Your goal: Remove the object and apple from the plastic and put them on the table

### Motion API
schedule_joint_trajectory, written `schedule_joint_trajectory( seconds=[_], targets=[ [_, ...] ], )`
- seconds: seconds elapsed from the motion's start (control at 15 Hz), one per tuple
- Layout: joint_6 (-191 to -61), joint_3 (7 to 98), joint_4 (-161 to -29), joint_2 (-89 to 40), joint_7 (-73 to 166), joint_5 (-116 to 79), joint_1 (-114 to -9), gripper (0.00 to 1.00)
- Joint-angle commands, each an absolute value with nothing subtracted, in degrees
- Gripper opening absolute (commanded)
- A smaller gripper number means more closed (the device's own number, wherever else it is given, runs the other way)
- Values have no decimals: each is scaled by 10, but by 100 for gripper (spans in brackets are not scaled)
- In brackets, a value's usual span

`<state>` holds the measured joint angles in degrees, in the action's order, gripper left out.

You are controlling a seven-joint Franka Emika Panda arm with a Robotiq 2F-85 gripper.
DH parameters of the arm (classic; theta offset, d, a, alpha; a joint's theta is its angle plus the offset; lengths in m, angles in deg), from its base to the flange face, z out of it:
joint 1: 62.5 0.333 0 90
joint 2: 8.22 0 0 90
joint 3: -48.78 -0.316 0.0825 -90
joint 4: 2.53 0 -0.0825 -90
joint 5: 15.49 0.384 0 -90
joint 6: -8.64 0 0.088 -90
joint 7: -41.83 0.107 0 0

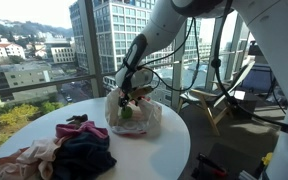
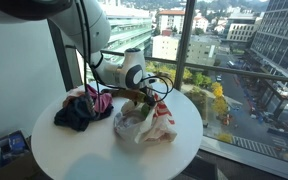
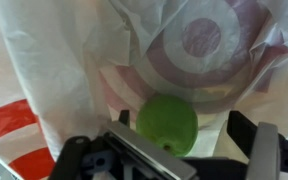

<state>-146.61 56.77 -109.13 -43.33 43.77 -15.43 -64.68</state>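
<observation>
A white plastic bag with a red ring logo (image 1: pixel 144 118) (image 2: pixel 156 125) stands on the round white table (image 1: pixel 154 155) (image 2: pixel 84 155). A green apple (image 3: pixel 167 122) lies inside it and also shows as a green spot in an exterior view (image 1: pixel 125 113). My gripper (image 1: pixel 132 92) (image 2: pixel 142 97) reaches down into the bag's mouth. In the wrist view the gripper (image 3: pixel 184 128) is open, with its dark fingers on either side of the apple and not touching it. A grey flat-edged bar (image 3: pixel 144 155) crosses the lower left; I cannot tell whether it is the other object.
A pile of dark blue, pink and maroon clothes (image 1: pixel 72 148) (image 2: pixel 82 108) lies on the table beside the bag. Large windows stand close behind the table. A wooden chair (image 1: pixel 219 100) stands to one side.
</observation>
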Motion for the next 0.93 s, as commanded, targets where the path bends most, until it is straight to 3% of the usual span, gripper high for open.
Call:
schedule_joint_trajectory(
  seconds=[0.0,0.87],
  targets=[
    [-1453,578,-1037,-478,459,-171,-647,100],
    [-1476,562,-954,-554,440,-157,-671,100]
  ],
)
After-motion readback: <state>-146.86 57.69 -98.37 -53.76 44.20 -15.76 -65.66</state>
